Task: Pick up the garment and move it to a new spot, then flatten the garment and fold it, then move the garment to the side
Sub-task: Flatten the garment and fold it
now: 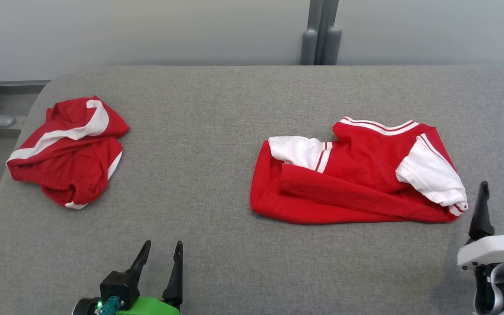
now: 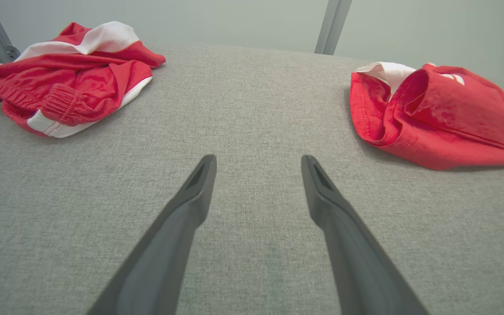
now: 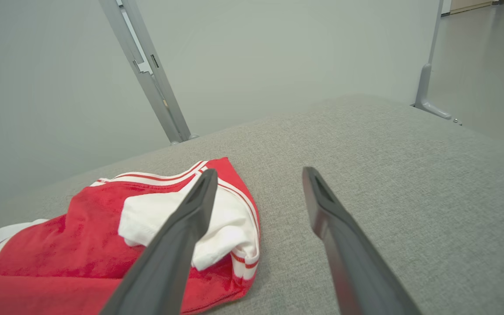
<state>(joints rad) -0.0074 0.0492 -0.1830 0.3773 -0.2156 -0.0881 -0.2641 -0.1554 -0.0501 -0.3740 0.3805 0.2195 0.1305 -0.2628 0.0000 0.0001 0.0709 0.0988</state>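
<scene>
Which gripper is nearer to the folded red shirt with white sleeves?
Right. The right gripper is beside a white sleeve of the red shirt, not touching; the left gripper is much farther, off its opposite end.

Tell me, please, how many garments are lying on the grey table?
2: a crumpled red-and-white garment on the left of the table, and a folded red shirt with white sleeves on the right.

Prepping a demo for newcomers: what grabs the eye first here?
Two bright red-and-white garments on the grey table: a roughly folded shirt right of centre, a crumpled heap at the far left. The left pincer at the bottom and the right pincer beside the shirt's white sleeve are both open and empty.
</scene>
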